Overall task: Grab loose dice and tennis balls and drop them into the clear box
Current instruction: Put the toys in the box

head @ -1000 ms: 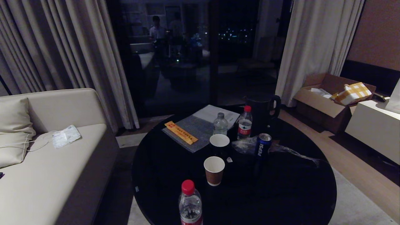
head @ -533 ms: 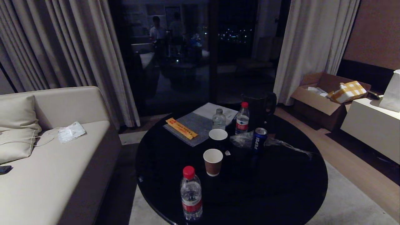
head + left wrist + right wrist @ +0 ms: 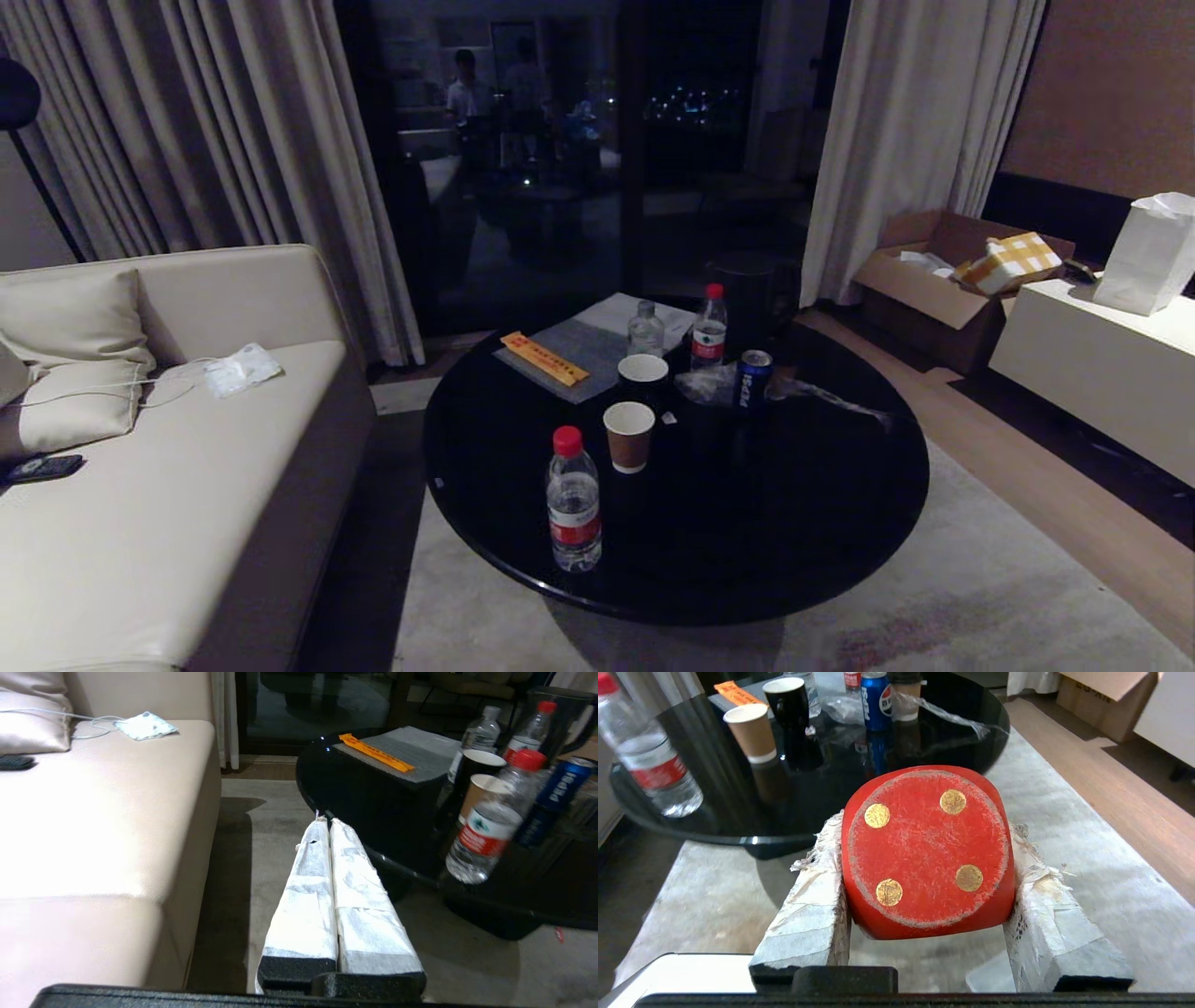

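Note:
In the right wrist view a red die (image 3: 927, 849) with gold pips sits squeezed between the two white-wrapped fingers of my right gripper (image 3: 924, 830), held above the pale rug. My left gripper (image 3: 327, 823) is shut with nothing in it, its wrapped fingers pressed together and pointing at the gap between the sofa and the table. Neither gripper appears in the head view. The tennis balls are out of view, and only a corner of the clear box shows below the die.
A round black table (image 3: 794, 523) carries a water bottle (image 3: 573, 499), a paper cup (image 3: 628, 436), a Pepsi can (image 3: 752, 378) and other drinkware. A beige sofa (image 3: 140, 485) stands left. A cardboard carton (image 3: 924, 289) and a white cabinet (image 3: 1092, 373) stand right.
The whole head picture has shifted: the table now looks smaller and farther off, and more rug shows in front, so the camera has drawn back.

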{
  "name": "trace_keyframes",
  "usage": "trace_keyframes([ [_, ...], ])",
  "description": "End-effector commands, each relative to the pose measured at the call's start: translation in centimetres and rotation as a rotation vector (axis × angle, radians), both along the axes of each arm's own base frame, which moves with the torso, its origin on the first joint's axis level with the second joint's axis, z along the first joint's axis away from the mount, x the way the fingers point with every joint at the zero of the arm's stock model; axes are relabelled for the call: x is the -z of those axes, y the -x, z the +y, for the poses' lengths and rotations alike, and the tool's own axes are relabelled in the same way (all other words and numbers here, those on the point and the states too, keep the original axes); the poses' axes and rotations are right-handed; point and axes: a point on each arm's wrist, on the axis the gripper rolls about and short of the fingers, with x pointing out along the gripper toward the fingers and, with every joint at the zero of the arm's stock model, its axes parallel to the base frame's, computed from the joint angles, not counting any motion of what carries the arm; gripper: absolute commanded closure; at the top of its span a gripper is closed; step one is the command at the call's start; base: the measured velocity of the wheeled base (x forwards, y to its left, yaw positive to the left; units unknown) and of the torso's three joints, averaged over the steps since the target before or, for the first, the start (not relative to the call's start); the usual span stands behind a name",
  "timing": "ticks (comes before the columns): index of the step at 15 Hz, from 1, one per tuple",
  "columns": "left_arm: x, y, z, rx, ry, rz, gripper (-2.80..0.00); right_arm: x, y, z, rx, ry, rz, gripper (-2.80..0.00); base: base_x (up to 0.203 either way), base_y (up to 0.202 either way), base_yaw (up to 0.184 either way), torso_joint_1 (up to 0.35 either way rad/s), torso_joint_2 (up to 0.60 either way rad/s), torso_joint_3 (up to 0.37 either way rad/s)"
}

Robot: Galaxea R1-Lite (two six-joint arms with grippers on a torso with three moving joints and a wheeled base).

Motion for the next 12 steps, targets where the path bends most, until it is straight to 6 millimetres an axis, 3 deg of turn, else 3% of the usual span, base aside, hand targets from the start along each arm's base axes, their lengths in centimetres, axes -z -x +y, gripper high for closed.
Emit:
trace_keyframes([
  [1,0.03,-0.02,0.0,-0.001,0.003,0.002,0.0,0.0,-0.01,0.0,-0.001,0.001,0.003,0.0,-0.184,0.0,-0.002,-0.001,0.0,0.003],
  [12,0.03,-0.02,0.0,-0.001,0.003,0.002,0.0,0.0,-0.01,0.0,-0.001,0.001,0.003,0.0,-0.185,0.0,-0.001,0.004,0.0,0.002],
])
